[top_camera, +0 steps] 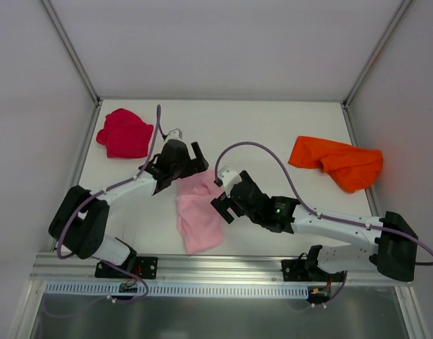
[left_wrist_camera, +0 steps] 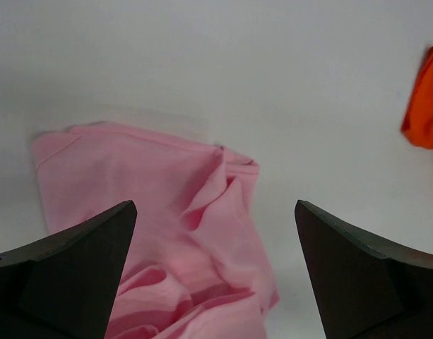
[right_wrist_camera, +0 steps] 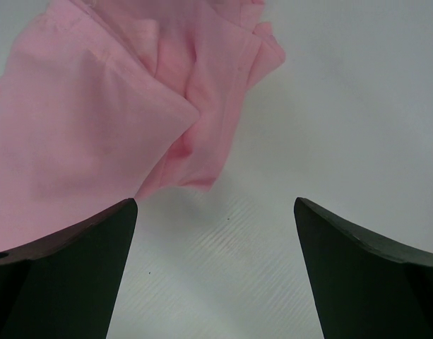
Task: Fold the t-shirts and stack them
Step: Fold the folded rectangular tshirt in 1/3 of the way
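Observation:
A light pink t-shirt (top_camera: 199,214) lies rumpled on the white table near the front middle; its folds fill the lower left of the left wrist view (left_wrist_camera: 167,233) and the upper left of the right wrist view (right_wrist_camera: 96,113). The red t-shirt (top_camera: 124,133) is bunched at the back left. At the right lies the orange t-shirt (top_camera: 340,161), its edge showing as well (left_wrist_camera: 426,102). My left gripper (top_camera: 195,157) hangs open over the pink shirt's far end (left_wrist_camera: 215,212). My right gripper (top_camera: 225,203) is open beside the shirt's right edge, over bare table (right_wrist_camera: 215,212).
White walls with metal posts (top_camera: 73,53) close in the table on three sides. A metal rail (top_camera: 223,265) runs along the near edge by the arm bases. A purple cable (top_camera: 273,159) arcs over the right arm.

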Controlling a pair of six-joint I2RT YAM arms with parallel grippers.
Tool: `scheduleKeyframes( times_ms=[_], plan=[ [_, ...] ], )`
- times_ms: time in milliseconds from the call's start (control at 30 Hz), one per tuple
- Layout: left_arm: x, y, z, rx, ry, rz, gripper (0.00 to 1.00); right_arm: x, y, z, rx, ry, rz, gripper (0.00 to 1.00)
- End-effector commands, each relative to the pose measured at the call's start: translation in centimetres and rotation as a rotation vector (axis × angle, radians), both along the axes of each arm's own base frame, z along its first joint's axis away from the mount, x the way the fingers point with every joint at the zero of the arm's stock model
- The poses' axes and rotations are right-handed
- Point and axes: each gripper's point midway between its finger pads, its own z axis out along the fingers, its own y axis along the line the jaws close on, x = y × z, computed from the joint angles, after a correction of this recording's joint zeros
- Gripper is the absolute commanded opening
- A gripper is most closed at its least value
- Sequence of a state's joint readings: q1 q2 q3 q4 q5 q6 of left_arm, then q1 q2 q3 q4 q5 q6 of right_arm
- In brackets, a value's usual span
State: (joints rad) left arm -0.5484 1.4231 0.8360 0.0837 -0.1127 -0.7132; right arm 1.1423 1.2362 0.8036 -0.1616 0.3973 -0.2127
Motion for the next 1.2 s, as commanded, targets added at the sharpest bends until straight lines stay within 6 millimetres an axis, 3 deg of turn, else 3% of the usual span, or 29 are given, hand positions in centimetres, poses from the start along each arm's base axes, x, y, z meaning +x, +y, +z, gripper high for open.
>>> scheduleKeyframes(
  times_ms=[0,133,333,600,767,867,1033,1133,1167],
  plan=[
    [-0.7,-0.1,-3.3,0.019,0.068,-0.014,0.98,-1.0,0.7,2.1,0.121,-0.016,0.014,1.0],
    [-1.4,-1.0,-5.1,0.021,0.099,-0.047,0.97,-1.6,0.3,2.8,0.147,-0.028,0.018,1.0],
    [-2.0,-2.0,-6.8,0.043,0.13,-0.065,0.97,-0.8,0.2,1.7,0.089,-0.035,-0.017,1.0],
    [0.5,-3.6,-10.3,0.048,0.226,-0.091,0.97,-1.4,-0.3,2.5,0.128,-0.049,-0.013,1.0],
    [2.6,-2.6,-11.1,0.031,0.258,-0.059,0.97,-1.8,-0.6,3.1,0.151,-0.066,-0.002,1.0],
    [4.0,-2.7,-10.7,0.036,0.26,-0.059,0.97,-2.1,-0.3,3.0,0.151,-0.062,0.023,1.0],
    [6.3,-2.9,-8.1,0.044,0.19,-0.066,0.98,-2.5,0.2,2.4,0.118,-0.057,0.049,1.0],
    [6.0,-2.8,-5.2,0.027,0.098,-0.092,0.99,-2.6,0.6,1.5,0.079,-0.045,0.071,1.0],
    [5.8,-2.7,-3.0,0.009,0.028,-0.091,0.99,-2.6,0.7,0.9,0.055,-0.045,0.082,1.0]
  ],
)
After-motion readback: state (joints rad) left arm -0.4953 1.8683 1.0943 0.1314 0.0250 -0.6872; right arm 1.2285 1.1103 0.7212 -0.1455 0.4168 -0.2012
